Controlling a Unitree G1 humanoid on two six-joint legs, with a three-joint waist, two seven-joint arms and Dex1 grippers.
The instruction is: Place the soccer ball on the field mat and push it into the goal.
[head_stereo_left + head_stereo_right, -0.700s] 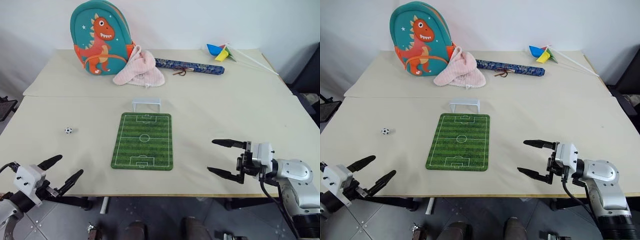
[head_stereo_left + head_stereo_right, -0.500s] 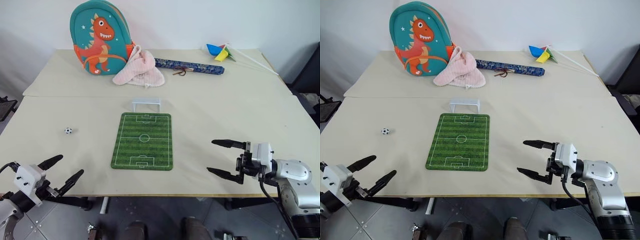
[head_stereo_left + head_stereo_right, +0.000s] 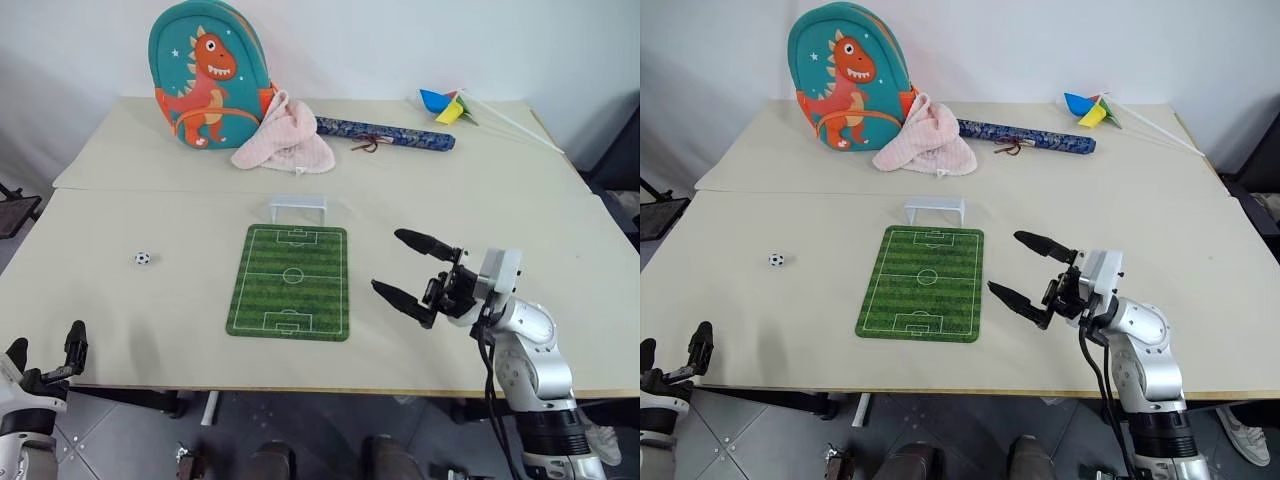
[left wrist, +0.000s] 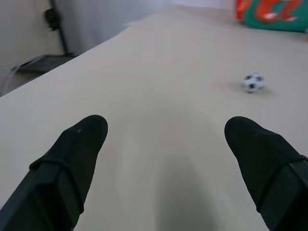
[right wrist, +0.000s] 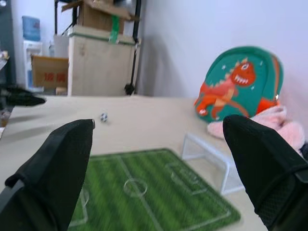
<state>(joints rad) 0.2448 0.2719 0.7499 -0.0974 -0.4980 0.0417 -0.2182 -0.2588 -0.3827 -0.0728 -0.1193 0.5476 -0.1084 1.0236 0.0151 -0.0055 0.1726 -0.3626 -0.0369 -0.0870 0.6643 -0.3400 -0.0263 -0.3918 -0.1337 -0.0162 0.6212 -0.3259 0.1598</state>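
The soccer ball [image 3: 142, 258] is a tiny black-and-white ball lying on the bare table, left of the field mat [image 3: 290, 281]. The green mat lies flat mid-table, and the pale goal [image 3: 297, 208] stands just beyond its far short edge. My right gripper [image 3: 387, 261] hovers open beside the mat's right edge, pointing left across it, with nothing between its fingers. My left gripper [image 3: 45, 345] is open and empty at the table's near left edge. In the left wrist view the soccer ball [image 4: 252, 82] lies well beyond the left fingertips [image 4: 89, 127].
A teal dinosaur backpack [image 3: 205, 75], a pink cloth [image 3: 285, 142], a blue patterned roll [image 3: 385, 132] and a pinwheel [image 3: 450, 105] lie along the table's far side. A seam [image 3: 150, 191] crosses the tabletop behind the goal.
My right gripper has swung left and up, from the near right of the table to the mat's right edge. My left gripper has moved further left. The ball has not moved.
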